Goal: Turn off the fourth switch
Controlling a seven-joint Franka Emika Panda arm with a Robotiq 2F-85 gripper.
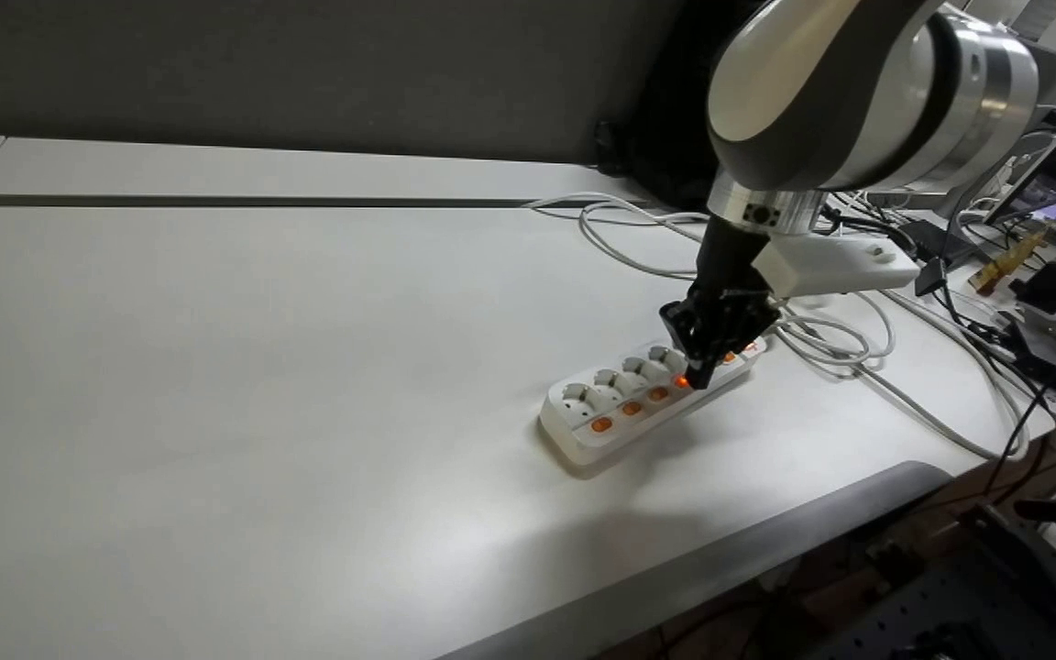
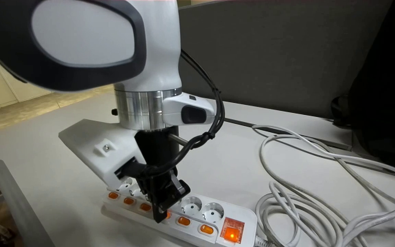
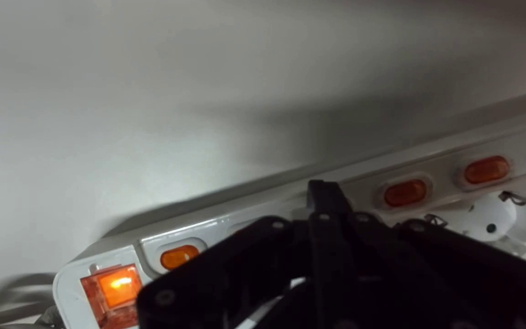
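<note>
I have the claw (image 3: 324, 192) together, its tip just beside a glowing orange switch (image 1: 682, 380) on the power strip (image 1: 643, 401), near the grey-trimmed edge of the worktop (image 1: 262, 385).

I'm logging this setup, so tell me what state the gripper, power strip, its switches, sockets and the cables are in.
Strip: flat on the table
Gripper: shut, tip down at the fourth switch, contact unclear
Fourth switch from the cordless end: lit, partly hidden
Main switch: lit
Other small switches: orange, no clear glow
Sockets: no plugs in those showing
Cables: loosely looped
</note>
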